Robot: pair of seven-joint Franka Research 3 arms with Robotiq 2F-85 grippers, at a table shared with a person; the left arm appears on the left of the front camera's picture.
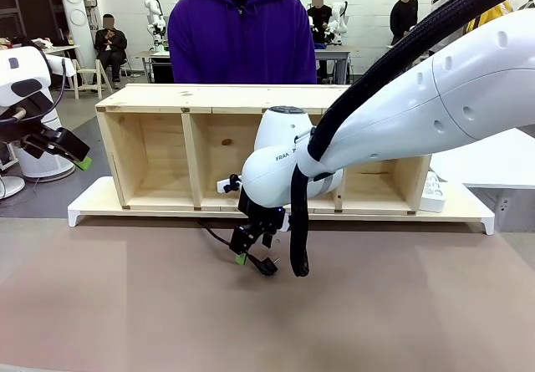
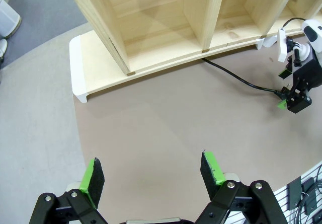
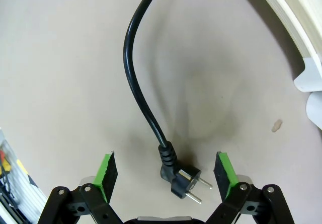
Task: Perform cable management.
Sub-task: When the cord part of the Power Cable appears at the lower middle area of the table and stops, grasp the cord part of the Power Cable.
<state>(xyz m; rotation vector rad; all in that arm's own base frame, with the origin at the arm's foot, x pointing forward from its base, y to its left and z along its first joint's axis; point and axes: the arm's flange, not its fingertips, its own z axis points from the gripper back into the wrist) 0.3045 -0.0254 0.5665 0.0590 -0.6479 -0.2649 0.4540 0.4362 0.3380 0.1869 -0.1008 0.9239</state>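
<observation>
The cable is a thin black cord lying on the brown table, ending in a small black plug. In the right wrist view the plug rests between the green pads of my open right gripper, apart from both fingers. From the front, the right gripper hangs just over the plug in front of the wooden shelf. The left wrist view shows the cable running out from under the shelf base toward the right gripper. My left gripper is open and holds nothing, high at the table's left.
A person in a purple hoodie stands behind the shelf. The shelf sits on a white-edged base board. A white power strip lies at the shelf's right end. My right arm's thick ribbed hose dangles next to the gripper.
</observation>
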